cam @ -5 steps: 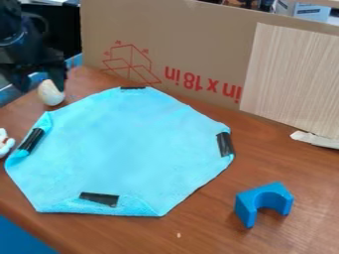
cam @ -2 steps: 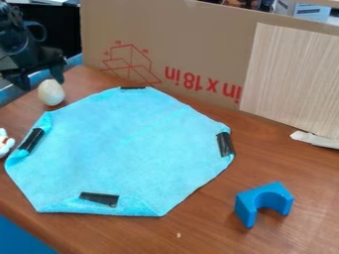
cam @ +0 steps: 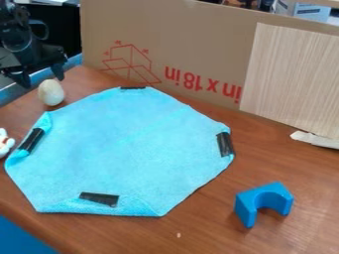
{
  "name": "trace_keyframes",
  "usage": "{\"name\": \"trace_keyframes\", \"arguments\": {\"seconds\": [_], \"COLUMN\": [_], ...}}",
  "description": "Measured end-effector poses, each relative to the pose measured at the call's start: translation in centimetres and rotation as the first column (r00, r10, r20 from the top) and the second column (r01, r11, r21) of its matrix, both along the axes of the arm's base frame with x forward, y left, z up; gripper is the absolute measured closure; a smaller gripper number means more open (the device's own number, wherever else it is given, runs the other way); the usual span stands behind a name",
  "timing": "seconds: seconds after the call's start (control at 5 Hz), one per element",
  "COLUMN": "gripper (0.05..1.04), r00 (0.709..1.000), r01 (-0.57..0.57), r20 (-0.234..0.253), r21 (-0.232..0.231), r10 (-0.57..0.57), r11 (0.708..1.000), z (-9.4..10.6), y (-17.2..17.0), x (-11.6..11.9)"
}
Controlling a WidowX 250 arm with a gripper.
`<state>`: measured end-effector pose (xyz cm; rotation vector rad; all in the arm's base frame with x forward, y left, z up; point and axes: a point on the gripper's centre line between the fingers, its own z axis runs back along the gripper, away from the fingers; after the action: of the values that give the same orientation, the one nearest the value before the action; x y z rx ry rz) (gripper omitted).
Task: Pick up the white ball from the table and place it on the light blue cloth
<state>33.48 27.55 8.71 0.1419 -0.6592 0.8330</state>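
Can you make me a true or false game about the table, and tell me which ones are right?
1. The egg is nearer the gripper than the blue block is. True.
2. The egg sits in the middle of the cloth. False: it is on the brown table, beside the cloth.
3. The cloth has strips of black tape on it. True.
4. The gripper is squeezing the blue block. False: it is open, and the block stands away from it on the table.
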Motion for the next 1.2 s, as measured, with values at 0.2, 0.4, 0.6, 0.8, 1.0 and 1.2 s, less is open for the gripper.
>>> {"name": "trace_keyframes", "arguments": {"seconds": [0.2, 0.4, 0.6, 0.8, 1.0, 1.2], "gripper": [0.083, 0.083, 0.083, 0.083, 0.083, 0.115], "r00": [1.0, 0.999, 0.998, 0.996, 0.992, 0.99], "r01": [-0.013, -0.023, -0.039, -0.052, -0.064, -0.082], "r20": [-0.016, -0.033, -0.057, -0.074, -0.106, -0.111], "r21": [0.008, 0.016, 0.021, 0.024, 0.019, 0.007], "r10": [0.013, 0.023, 0.04, 0.054, 0.065, 0.082], "r11": [1.0, 1.0, 0.999, 0.998, 0.998, 0.997], "z": [-0.5, -1.1, -2.2, -2.7, -4.0, -4.5], "y": [0.4, 0.9, 1.6, 2.0, 1.9, 1.6], "x": [0.7, 1.0, 1.2, 1.3, 1.3, 1.6]}}
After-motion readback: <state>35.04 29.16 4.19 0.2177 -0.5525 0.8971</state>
